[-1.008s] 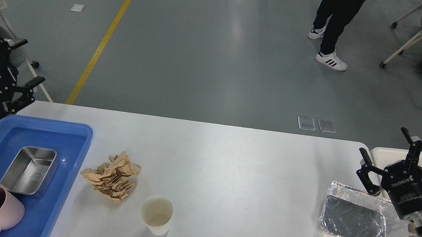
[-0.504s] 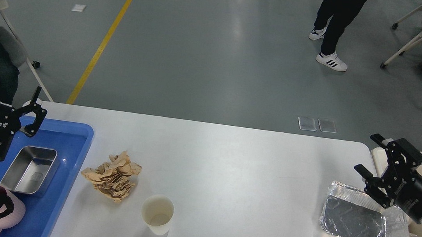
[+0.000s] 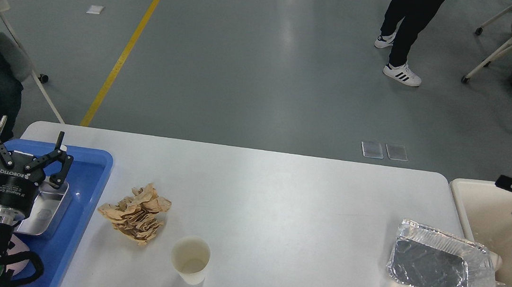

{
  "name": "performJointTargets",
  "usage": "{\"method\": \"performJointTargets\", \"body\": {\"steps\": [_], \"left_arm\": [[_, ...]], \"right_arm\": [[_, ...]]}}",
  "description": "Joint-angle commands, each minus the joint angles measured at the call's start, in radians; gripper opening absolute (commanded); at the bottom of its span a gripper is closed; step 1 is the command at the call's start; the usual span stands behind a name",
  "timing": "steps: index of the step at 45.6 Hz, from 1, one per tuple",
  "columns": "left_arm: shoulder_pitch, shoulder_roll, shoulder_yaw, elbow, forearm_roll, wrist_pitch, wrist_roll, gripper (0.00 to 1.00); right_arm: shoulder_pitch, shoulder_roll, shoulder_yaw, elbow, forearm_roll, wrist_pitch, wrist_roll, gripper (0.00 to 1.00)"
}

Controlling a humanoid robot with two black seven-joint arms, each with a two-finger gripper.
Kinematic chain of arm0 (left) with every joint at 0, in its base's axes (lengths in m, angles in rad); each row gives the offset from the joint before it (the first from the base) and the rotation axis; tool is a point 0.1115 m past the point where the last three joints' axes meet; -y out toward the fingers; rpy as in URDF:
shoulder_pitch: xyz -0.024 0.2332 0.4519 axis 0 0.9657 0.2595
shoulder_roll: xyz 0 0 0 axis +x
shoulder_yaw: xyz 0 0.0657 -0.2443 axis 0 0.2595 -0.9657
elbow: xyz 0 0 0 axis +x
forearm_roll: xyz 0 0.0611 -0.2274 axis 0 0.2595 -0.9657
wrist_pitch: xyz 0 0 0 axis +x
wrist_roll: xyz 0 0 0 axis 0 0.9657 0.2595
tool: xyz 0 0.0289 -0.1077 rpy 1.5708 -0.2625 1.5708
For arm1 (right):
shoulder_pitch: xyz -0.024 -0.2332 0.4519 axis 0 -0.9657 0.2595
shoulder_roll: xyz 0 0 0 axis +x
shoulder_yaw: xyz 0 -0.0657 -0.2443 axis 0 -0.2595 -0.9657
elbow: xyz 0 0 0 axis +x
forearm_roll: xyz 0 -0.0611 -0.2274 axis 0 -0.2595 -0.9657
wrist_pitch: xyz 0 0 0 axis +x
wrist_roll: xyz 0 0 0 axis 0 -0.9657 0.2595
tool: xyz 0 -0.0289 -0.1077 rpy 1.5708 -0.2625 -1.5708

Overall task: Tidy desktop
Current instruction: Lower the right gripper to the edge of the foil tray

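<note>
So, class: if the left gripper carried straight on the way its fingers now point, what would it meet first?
The left gripper, open, points toward the far rim of the blue tray. That rim looks first in line, though its height above it is unclear.

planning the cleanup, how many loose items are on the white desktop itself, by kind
On the desktop, outside the blue tray:
crumpled brown paper: 1
paper cup: 1
foil tray: 1, overhanging the right edge
total: 3
</note>
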Motion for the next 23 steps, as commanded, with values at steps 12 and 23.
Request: {"method": "performJointTargets", "body": {"steps": [12, 23], "left_arm": [[0.004, 0.004, -0.002, 0.069, 0.008, 0.006, 0.000, 0.97], [-0.016, 0.009, 0.002, 0.076, 0.010, 0.015, 0.000, 0.97]], "right_arm": [[-0.008, -0.104, -0.009, 0.015, -0.396, -0.131, 0.005, 1.00], [-0.010, -0.200, -0.171, 0.101, -0.503, -0.210, 0.010, 1.00]]}}
